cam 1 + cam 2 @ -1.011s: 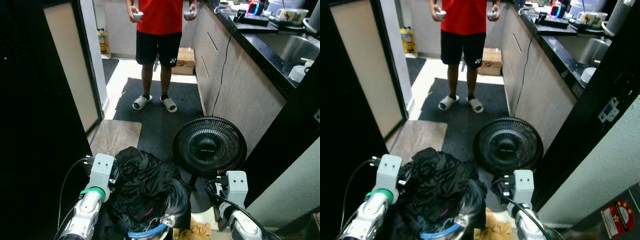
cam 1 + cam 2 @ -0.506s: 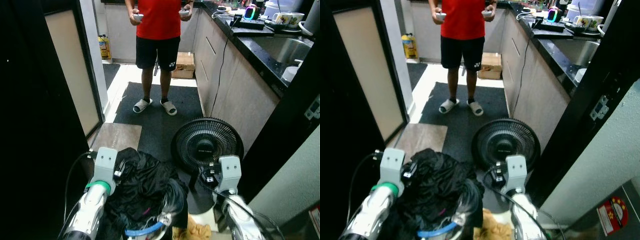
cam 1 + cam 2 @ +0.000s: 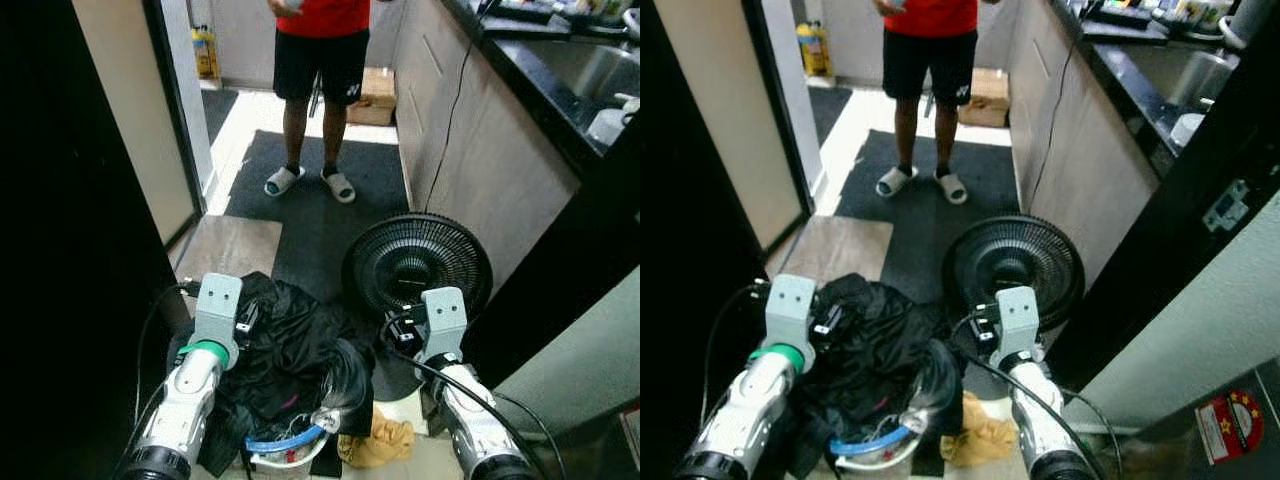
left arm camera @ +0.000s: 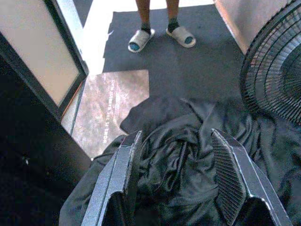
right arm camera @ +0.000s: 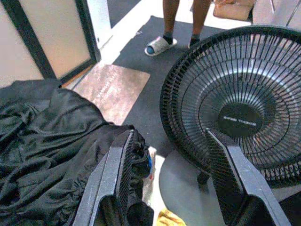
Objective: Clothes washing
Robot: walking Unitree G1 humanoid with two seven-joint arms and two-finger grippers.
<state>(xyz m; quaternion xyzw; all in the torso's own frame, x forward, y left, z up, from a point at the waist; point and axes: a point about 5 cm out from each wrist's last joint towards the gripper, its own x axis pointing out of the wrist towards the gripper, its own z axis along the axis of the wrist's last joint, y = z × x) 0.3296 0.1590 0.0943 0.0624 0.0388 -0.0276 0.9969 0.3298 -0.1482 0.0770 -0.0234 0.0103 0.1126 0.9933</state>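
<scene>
A heap of black clothes point(image 3: 290, 350) spills over a white laundry bucket point(image 3: 285, 455) with a blue rim on the floor, right in front of the robot, and that heap is what the washing task is about. The left gripper point(image 4: 181, 183) hovers just above the near side of the pile, its two grey fingers point(image 4: 123, 176) spread wide with nothing between them, dark fabric bunched below the gap. The right gripper point(image 5: 171, 179) hangs on the other side of the bucket, fingers likewise released and empty, pointing at the gap between the clothes and a black floor fan point(image 3: 416, 265) that stands just beside the pile. A crumpled mustard-yellow cloth point(image 3: 378, 443) lies on the floor by the bucket, near the fan's round base. Farther off a person point(image 3: 320, 60) in a red shirt, black shorts and pale slippers stands on a dark mat point(image 3: 310, 185), beside a kitchen surface point(image 3: 545, 75) from which a cable hangs down. The trouble I would expect is with that fan: the right arm is close to its grille, and a reach toward the clothes could knock it or catch a finger in the wires. The loose fabric drapes well over the bucket's rim, so a shallow pinch may lift only one fold, drag the bucket, or tip it over.
</scene>
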